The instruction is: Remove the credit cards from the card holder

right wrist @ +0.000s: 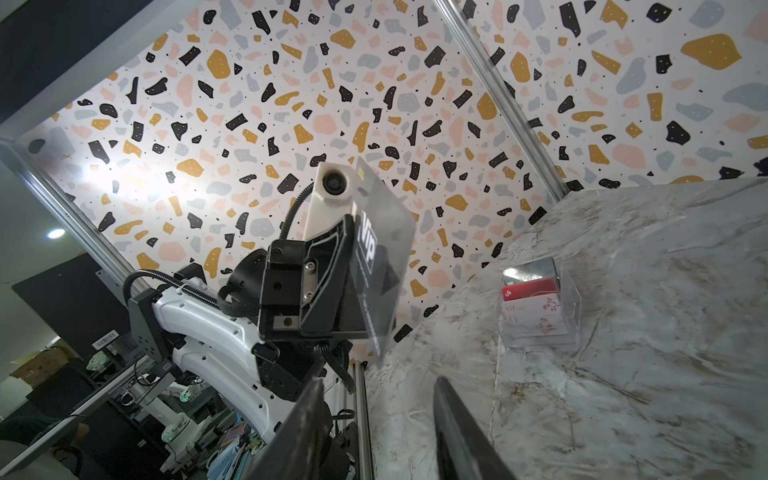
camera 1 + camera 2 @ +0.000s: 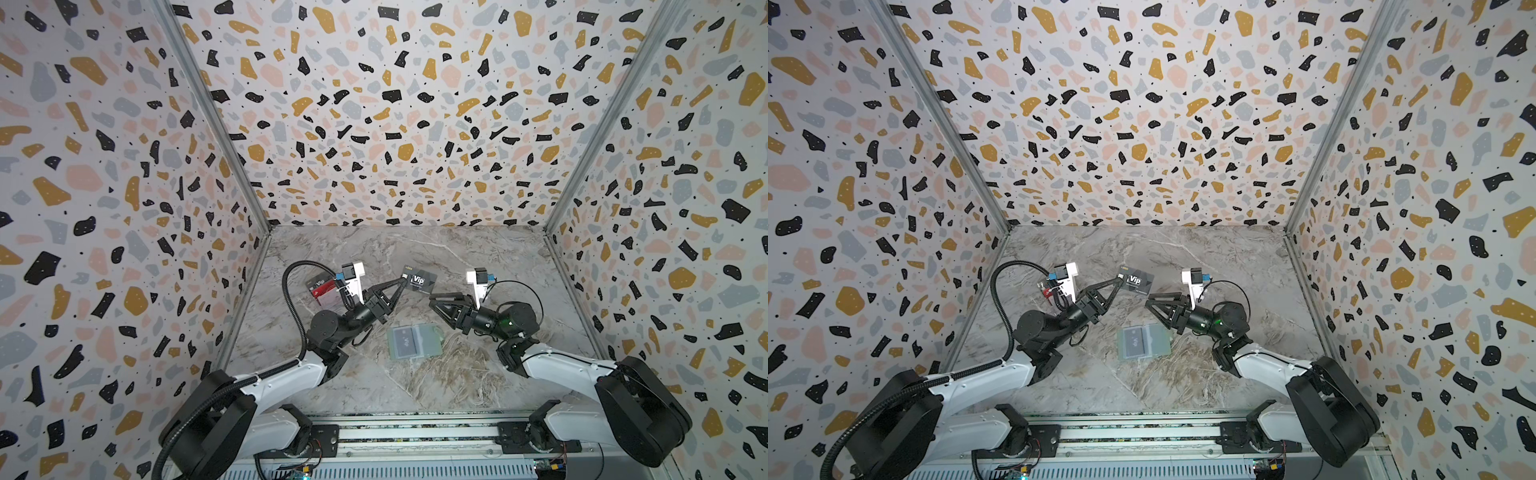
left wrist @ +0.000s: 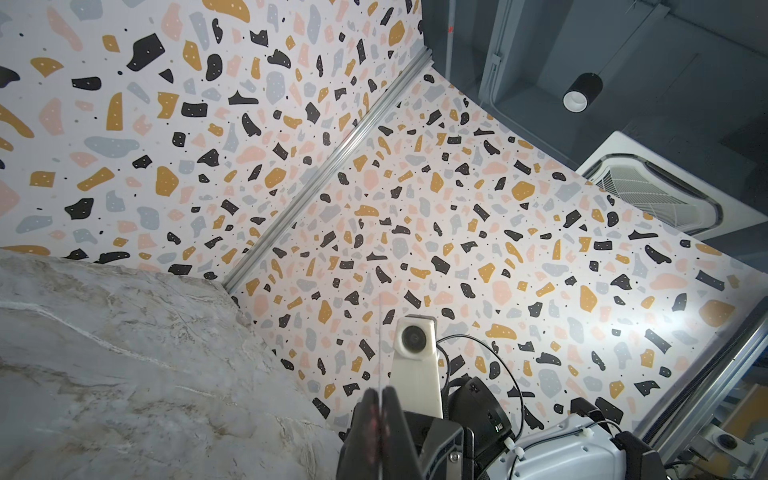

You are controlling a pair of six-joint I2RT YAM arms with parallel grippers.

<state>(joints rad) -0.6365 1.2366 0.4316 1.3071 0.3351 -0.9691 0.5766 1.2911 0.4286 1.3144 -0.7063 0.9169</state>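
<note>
Nearest the right wrist lens stand the 2 dark fingers [image 1: 453, 415] of the right gripper [image 1: 378, 384], set apart with nothing between them; straight ahead of those fingers, and close, the left gripper [image 2: 403, 281] is clamped on 1 edge of the dark grey card [image 1: 384, 266], holding it aloft, clear of the marble table [image 2: 415, 395]. The card holder [image 2: 428, 332] lies open and flat on the table, below and between the 2 grippers, on the side toward the arms' bases; 1 more dark Vip card [image 2: 405, 341] shows through its sleeve. Beyond the left gripper's wrist, on the side away from the right gripper, sits a clear box [image 1: 571, 316] holding a red card [image 1: 530, 286] and a white-pink card [image 1: 536, 309].

This looks like a handover, or a carry to the box; the risks follow from the thin grip. The card is slick and held by 1 edge only, so a nudge from the right fingers could pivot it or knock it free; if the left jaws let go before the right ones bite squarely, it drops. The holder is loose; pulling its last card without pinning it could drag it across the table.
</note>
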